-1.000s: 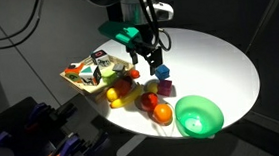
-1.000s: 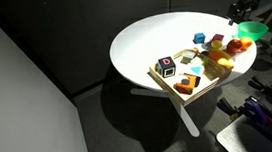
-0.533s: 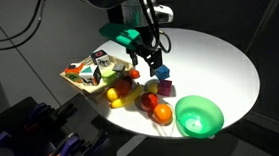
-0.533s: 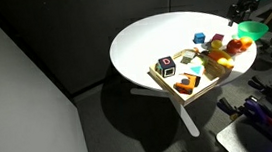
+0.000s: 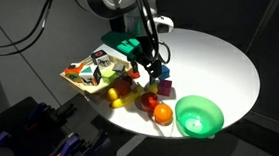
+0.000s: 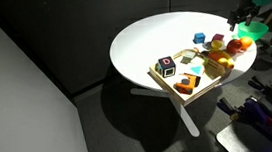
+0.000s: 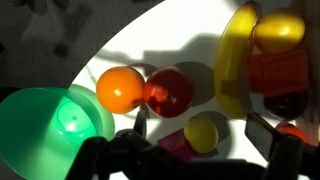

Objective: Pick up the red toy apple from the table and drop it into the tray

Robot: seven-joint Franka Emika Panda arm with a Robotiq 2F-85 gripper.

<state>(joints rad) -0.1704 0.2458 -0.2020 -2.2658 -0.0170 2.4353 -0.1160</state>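
A round white surface (image 5: 218, 57) stands lit in a dark room, crowded along one edge with toys. In an exterior view, the tan tray (image 5: 71, 78) sits at the left of the cluster and carries several small coloured boxes. Loose fruit lies just beside it, and a green bowl (image 5: 199, 114) sits further right near the rim of the surface. The gripper (image 5: 151, 69) hangs over the middle of the fruit pile, beside a blue cube (image 5: 164, 74).

The wrist view runs left to right from the green bowl (image 7: 50, 125) to an orange fruit (image 7: 120, 88) just beside it. Next comes the red toy apple (image 7: 168, 92), glossy and dark, which appears to touch the orange fruit. Right of that are a small yellow fruit (image 7: 205, 132), a banana (image 7: 238, 60) and a red block (image 7: 275, 75). The gripper (image 7: 200, 120) is spread wide with nothing between its fingers (image 7: 140, 122), and the apple lies on the surface just beyond the left one. The red toy apple (image 5: 147, 102) is on the surface outside the tray, between it and the bowl.

From the opposite side, the tray (image 6: 167, 86) sits nearer the middle of the surface (image 6: 153, 39), with the green bowl (image 6: 255, 30) at the far right.
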